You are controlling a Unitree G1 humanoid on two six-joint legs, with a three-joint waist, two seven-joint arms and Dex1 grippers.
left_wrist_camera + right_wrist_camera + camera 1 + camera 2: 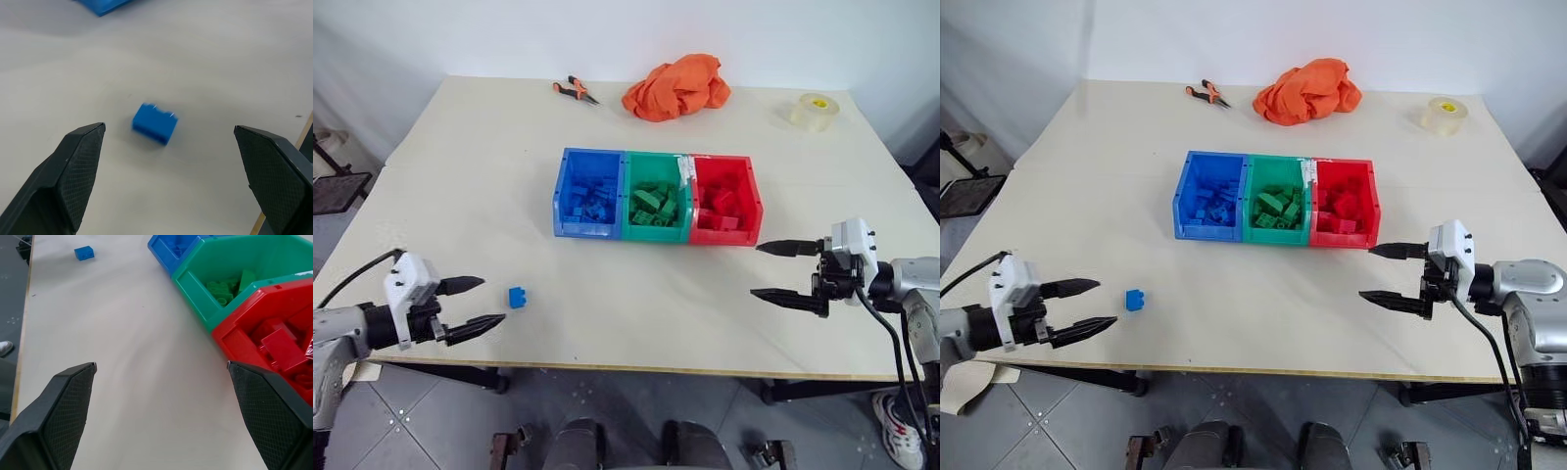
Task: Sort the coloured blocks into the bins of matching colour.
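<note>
A: Head view: one blue block on the table, near edge, well apart from the bins. Left gripper just beside it, spread wide, empty.
B: Right gripper?
A: Wide, empty, near the red bin.
B: Left wrist view?
A: Block ahead between the fingers, untouched. Pickup step; next probably advance, close.

Three bins joined in a row: one blue bin, one green bin, one red bin; each holds a heap of matching blocks, too jumbled to count; one blue block lies loose on the table; one orange cloth; one pair of pliers; one tape roll; two grippers, left and right.
</note>
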